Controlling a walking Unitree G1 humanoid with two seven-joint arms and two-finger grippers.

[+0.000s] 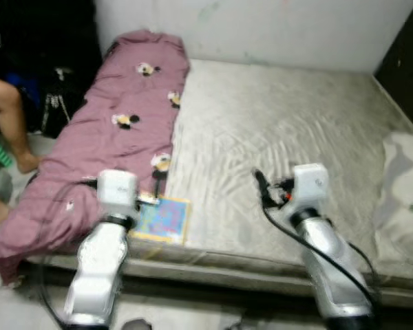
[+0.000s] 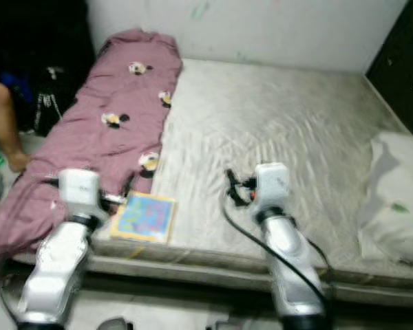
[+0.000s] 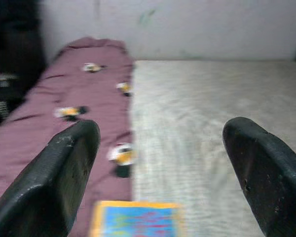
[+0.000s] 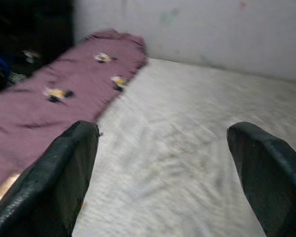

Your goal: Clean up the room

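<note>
Both arms reach out over the near edge of the bed (image 1: 275, 130), so this looks like the approach before a first pick. The left claw (image 3: 158, 168) is spread wide and empty, aimed ahead over the bed, with the colourful book (image 1: 164, 218) lying flat at its 4 o'clock, beside the mauve blanket (image 1: 110, 130). The right claw (image 4: 163, 173) is equally wide, over bare sheet. A pillow (image 1: 403, 199) lies at 3 o'clock. Next, I judge, the left claw must drop to the book's edge
</note>
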